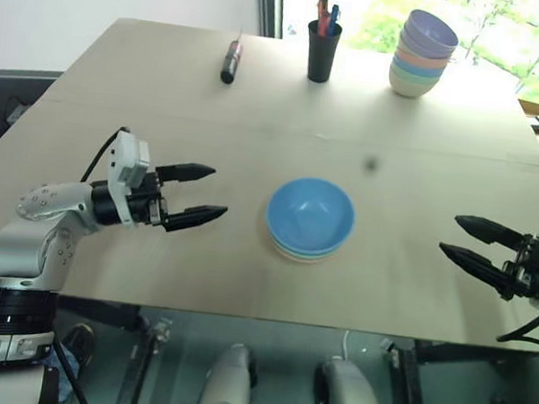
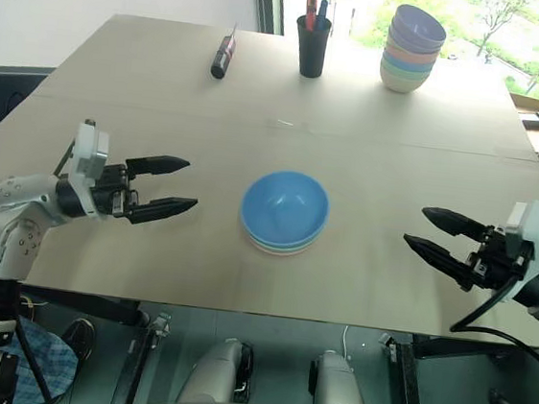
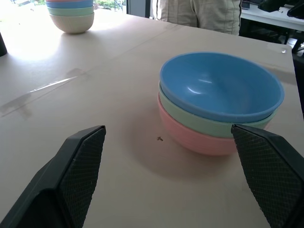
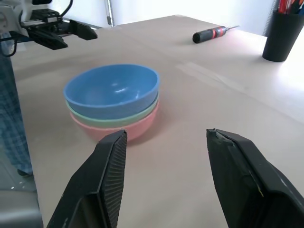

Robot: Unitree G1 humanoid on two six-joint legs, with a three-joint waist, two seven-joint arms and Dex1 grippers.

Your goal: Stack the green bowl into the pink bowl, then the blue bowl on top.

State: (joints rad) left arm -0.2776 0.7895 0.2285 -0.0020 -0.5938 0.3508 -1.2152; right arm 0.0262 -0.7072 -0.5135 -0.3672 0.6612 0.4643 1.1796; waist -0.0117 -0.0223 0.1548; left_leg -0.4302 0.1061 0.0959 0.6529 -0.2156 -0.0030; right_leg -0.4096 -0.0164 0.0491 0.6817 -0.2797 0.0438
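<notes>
The three bowls stand nested near the table's front middle: the blue bowl (image 1: 311, 212) on top, the green bowl (image 3: 209, 124) under it, the pink bowl (image 3: 194, 140) at the bottom. From above, the lower two show as thin rims. My left gripper (image 1: 205, 195) hovers open to the left of the stack, pointing at it, empty. My right gripper (image 1: 453, 234) hovers open to the right of the stack, well apart from it, also empty. The right wrist view also shows the stack (image 4: 114, 102) and the left gripper (image 4: 76, 35) beyond it.
At the table's far edge stand a black pen cup (image 1: 322, 48) and a stack of pastel bowls (image 1: 423, 54). A screwdriver (image 1: 231, 60) lies to the left of the cup. A person's clothing (image 3: 199, 12) shows past the table's right side.
</notes>
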